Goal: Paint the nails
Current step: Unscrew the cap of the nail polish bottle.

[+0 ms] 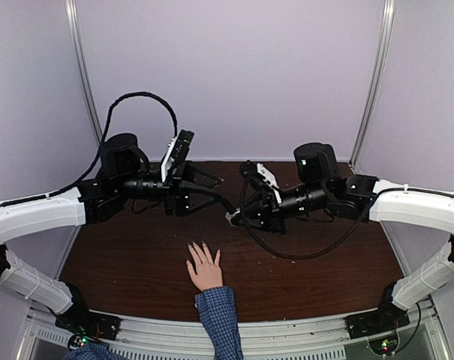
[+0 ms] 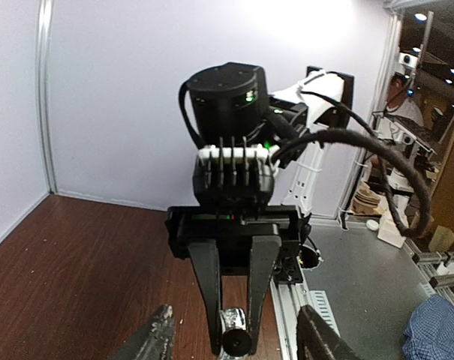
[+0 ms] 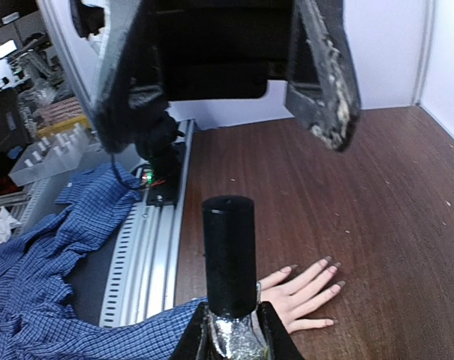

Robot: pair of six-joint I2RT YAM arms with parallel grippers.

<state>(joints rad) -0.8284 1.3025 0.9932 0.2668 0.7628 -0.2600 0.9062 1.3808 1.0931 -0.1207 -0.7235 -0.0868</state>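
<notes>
- Step, I'd say: getting the polish bottle open; no painting yet.
- R gripper clenched on the bottle low down, black cap sticking out toward the L gripper.
- L fingers spread apart, either side of the cap, not touching it.
- Next: L must close square on the cap, then twist w/o tipping the bottle.
- Hand lies flat on the table, near the grippers.
- Nails look dark; can't tell if painted. Brush not visible.

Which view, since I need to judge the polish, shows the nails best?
The right wrist view: the hand lies flat, fingers spread, and the nails show as dark tips. The top view shows the hand whole, but its nails barely resolve. Of the person, the left wrist view shows only checked shirt cloth, no hand.
</notes>
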